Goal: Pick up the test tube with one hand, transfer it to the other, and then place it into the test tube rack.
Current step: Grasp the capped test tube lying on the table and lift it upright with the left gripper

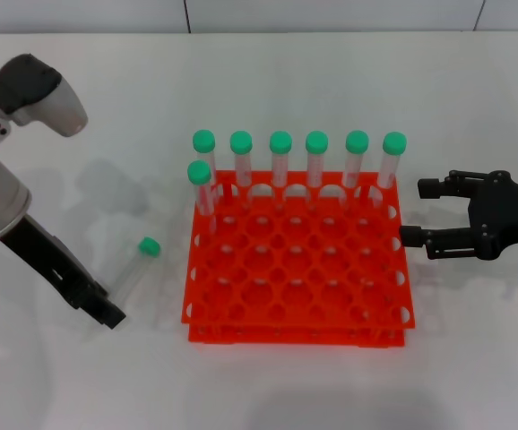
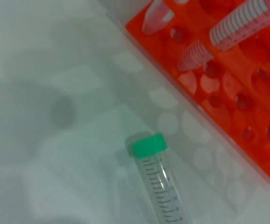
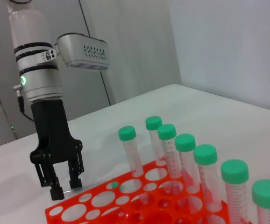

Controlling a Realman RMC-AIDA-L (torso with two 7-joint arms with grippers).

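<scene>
One orange-red test tube rack (image 1: 298,269) stands on the desk (image 1: 259,385). Seven green-capped tubes stand upright in it: six in the back row (image 1: 319,166) and one more (image 1: 201,185) at the left end of the next row. A single loose test tube (image 1: 136,264), also green-capped, lies on the desk outside the rack, which makes eight tubes in all. There are two black two-finger hands: the left hand (image 1: 108,311) and the right hand (image 1: 418,213). The rack's hole count cannot be told, since tubes hide part of it.
</scene>
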